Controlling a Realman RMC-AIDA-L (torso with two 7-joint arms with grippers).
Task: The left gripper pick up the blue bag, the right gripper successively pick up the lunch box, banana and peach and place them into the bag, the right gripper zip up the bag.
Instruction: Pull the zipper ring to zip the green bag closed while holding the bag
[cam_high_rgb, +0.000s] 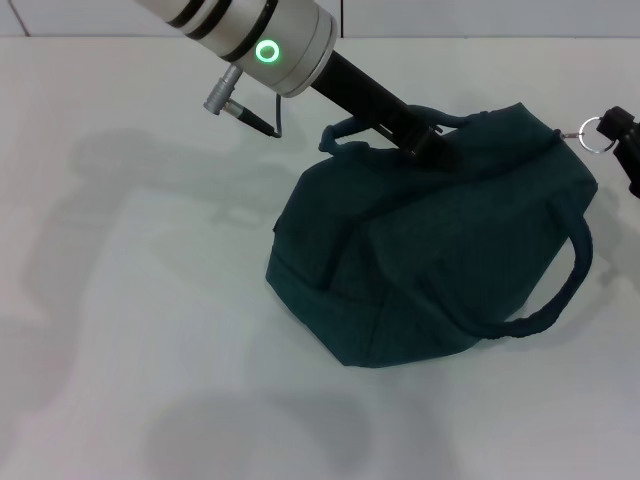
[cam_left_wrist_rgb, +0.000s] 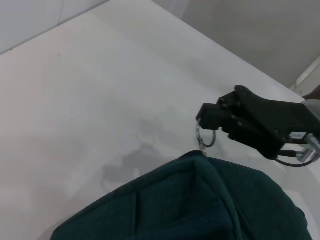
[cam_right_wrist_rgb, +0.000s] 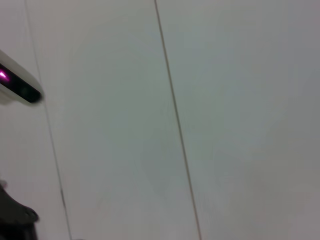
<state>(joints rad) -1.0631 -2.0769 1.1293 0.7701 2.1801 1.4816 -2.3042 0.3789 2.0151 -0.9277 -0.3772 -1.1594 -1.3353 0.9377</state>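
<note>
**Bag held at both ends on an open bench**

The white bench (cam_high_rgb: 140, 300) lies bare to my left and in front of the blue bag (cam_high_rgb: 430, 260), with broad free room there. On my right the bag reaches almost to the edge of the head view, so I see little space on that side. The far edge of the bench runs just behind my left arm.

My left gripper (cam_high_rgb: 432, 145) comes down from the upper left onto the top of the bag, at the far loop handle. Its fingers sit pressed into the fabric there, and I cannot tell whether they are clenched or parted.

My right gripper (cam_left_wrist_rgb: 204, 118) is at the bag's far right top corner. In the left wrist view its black fingers (cam_left_wrist_rgb: 212, 114) are clenched on the metal ring pull (cam_left_wrist_rgb: 205, 137) of the zipper, which hangs just above the bag's end. In the head view the ring (cam_high_rgb: 594, 133) shows at my right fingers, near the picture's edge.

The bag rests on the bench, slumped and rounded, its second handle (cam_high_rgb: 560, 290) looping down the right side. Its top looks drawn together, so I cannot see what is inside.
</note>
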